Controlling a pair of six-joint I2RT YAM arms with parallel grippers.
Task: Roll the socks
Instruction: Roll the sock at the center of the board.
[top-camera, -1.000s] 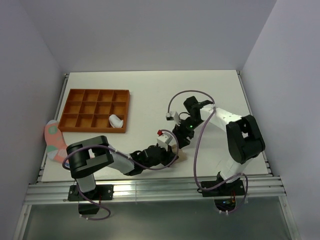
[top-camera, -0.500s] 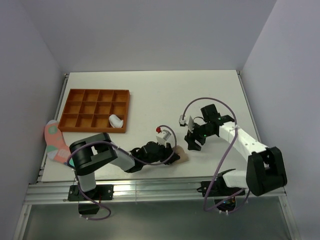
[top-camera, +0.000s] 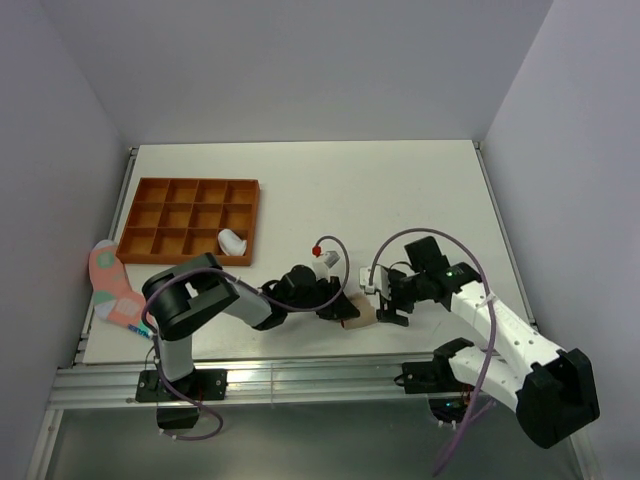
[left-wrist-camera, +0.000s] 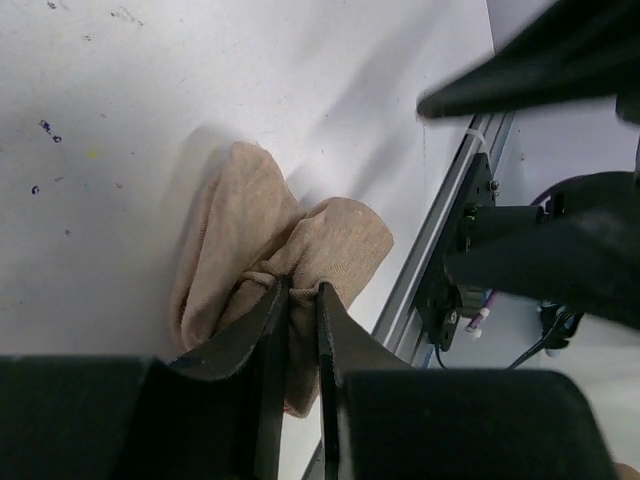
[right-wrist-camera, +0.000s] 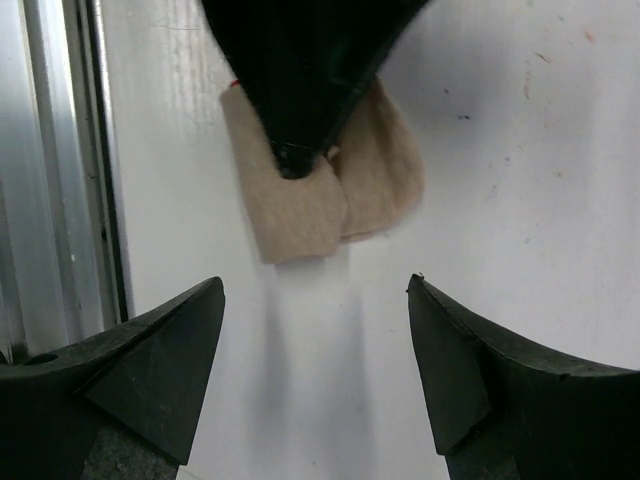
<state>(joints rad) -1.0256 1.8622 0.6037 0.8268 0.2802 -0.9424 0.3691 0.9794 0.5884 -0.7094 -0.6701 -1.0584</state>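
- Two pincers work side by side near the front edge of the surface (top-camera: 400, 190) in the top view. The left pincer (top-camera: 338, 308) is about where it was a second ago. It grips the beige sock (top-camera: 360, 314), a small bundle at 5 o'clock of the orange tray (top-camera: 190, 184). The right pincer (top-camera: 388, 303) has shifted slightly and now sits just beside the bundle at its 3 o'clock, with its arm folded down toward the near rail.
- Also in the top view, the white sock (top-camera: 232, 241) sits in the tray's near right compartment. The red sock (top-camera: 110, 285) with pale spots lies flat at 8 o'clock of the tray, right beside the left arm.
- Left wrist view: the left pincer (left-wrist-camera: 303, 290) is pressed together on a fold of the beige sock (left-wrist-camera: 330, 240). The sock is doubled into two soft lobes on the surface (left-wrist-camera: 200, 80).
- Right wrist view: the right pincer (right-wrist-camera: 315, 283) is spread wide, wider than a second ago, with nothing between its fingers. The beige sock (right-wrist-camera: 380, 170) lies at 12 o'clock of the gap, under the left pincer's dark tip.
- My reading is that the right arm is coming in open to grip the loose beige roll while the left holds it. That roll looks close to done, and the red sock is yet to be rolled.
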